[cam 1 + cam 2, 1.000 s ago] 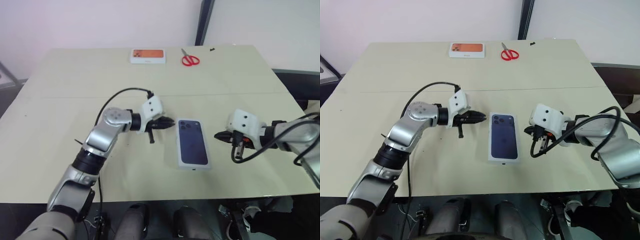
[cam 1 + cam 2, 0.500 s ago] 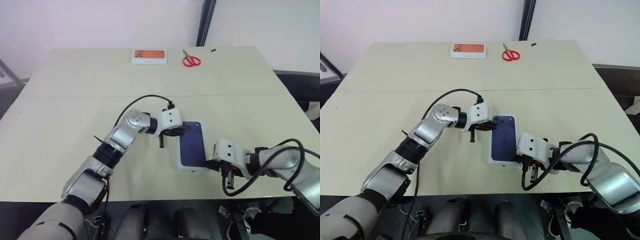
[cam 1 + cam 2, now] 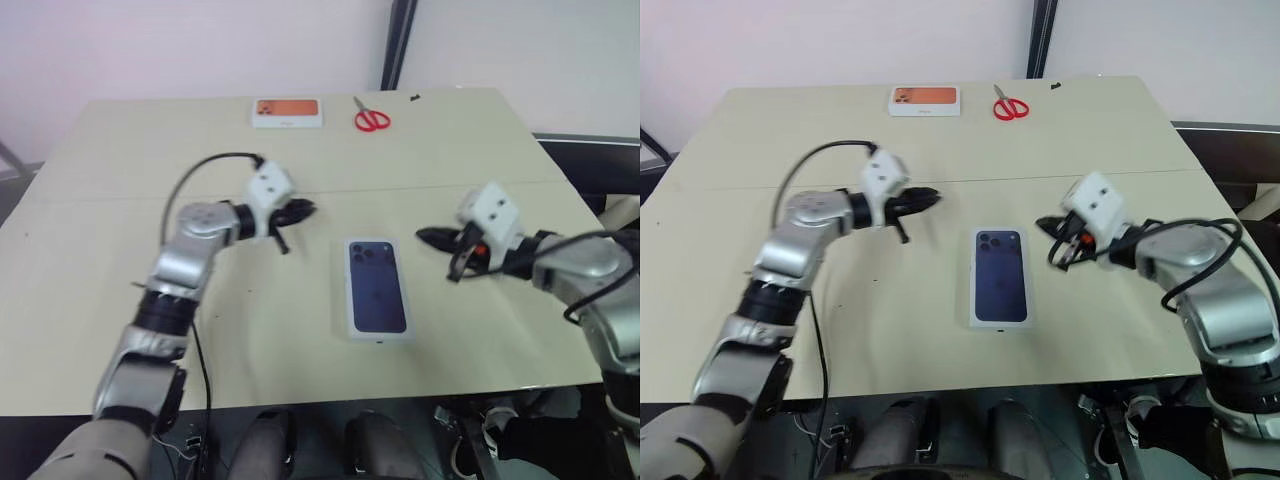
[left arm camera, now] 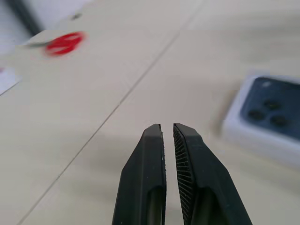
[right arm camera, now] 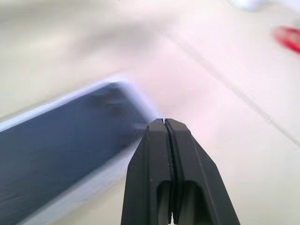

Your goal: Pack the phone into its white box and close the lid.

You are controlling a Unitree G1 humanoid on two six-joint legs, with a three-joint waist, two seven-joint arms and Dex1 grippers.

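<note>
Phone point(image 3: 377, 287): shut inside the white box point(image 3: 378, 334), mid-table.
Left gripper point(image 3: 306, 208): jaws together, empty, left of the box.
Right gripper point(image 3: 421, 236): jaws together, empty, right of it.
Far edge: scissors point(image 3: 371, 119), orange-topped box point(image 3: 288, 111).

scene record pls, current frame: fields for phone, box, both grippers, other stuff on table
phone: phone lies shut inside the white box
lid: on the box
left gripper: left gripper shut, empty, above the table to the phone's left, apart from it
right gripper: right gripper shut, empty, to the phone's right, apart from it
far edge: orange-topped box; red scissors beside it
surface: beige table
</note>
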